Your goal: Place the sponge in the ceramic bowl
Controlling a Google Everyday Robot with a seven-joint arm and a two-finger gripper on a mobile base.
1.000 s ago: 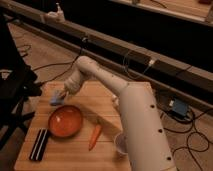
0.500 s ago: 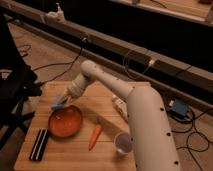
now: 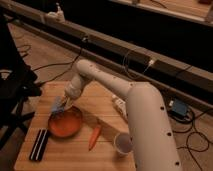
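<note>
The orange-red ceramic bowl [image 3: 65,123] sits on the wooden table [image 3: 100,97] toward its front left. The light-blue sponge [image 3: 56,106] hangs just above the bowl's far-left rim, held at the tip of my gripper [image 3: 60,106]. The white arm reaches down to it from the right across the table's middle. The gripper is shut on the sponge. The bowl's inside looks empty.
An orange carrot [image 3: 94,137] lies right of the bowl. A small white cup [image 3: 123,143] stands at the front right. A black rectangular item [image 3: 38,144] lies at the front left. A white box [image 3: 119,106] is partly hidden behind the arm. Cables run over the floor behind.
The gripper has carried the sponge a little toward the front, over the bowl's far rim.
</note>
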